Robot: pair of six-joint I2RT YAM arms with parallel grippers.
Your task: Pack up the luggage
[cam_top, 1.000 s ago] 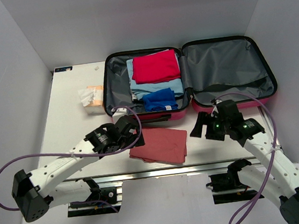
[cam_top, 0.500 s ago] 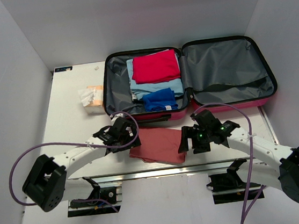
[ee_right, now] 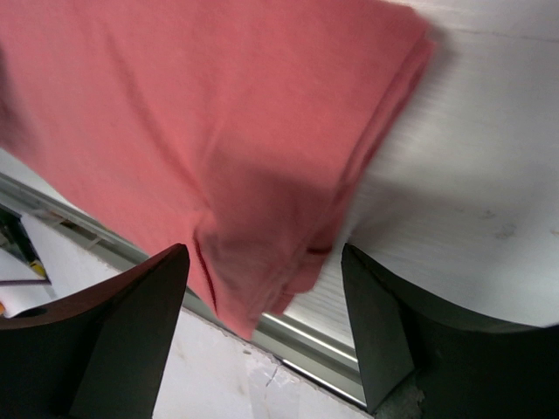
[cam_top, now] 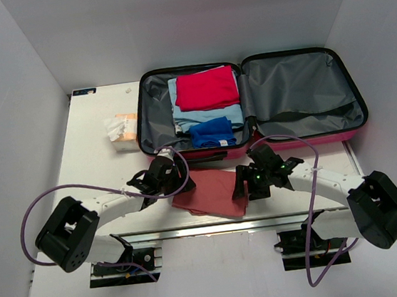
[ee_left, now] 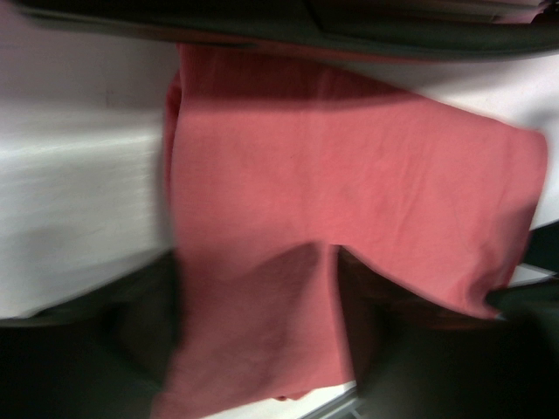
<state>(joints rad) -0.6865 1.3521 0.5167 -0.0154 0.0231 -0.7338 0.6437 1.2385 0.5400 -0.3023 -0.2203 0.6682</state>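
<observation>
White bench (cam_top: 90,143), near edge: a folded red cloth (cam_top: 210,190) lies flat. I read the left jaws as spread over its left edge and the right jaws as spread astride its right corner, neither closed on it. Beyond the cloth, the luggage (cam_top: 299,90) lies open toward the far side, folded clothes (cam_top: 206,89) stacked in its left half and a small packet (cam_top: 121,132) just left of it.

Bright even light, soft shadows, left wrist view motion-blurred

Left arm (cam_top: 111,201), right arm (cam_top: 324,181): white links, black joints, purple cables (cam_top: 280,137), green lights (cam_top: 258,177) on right wrist
</observation>
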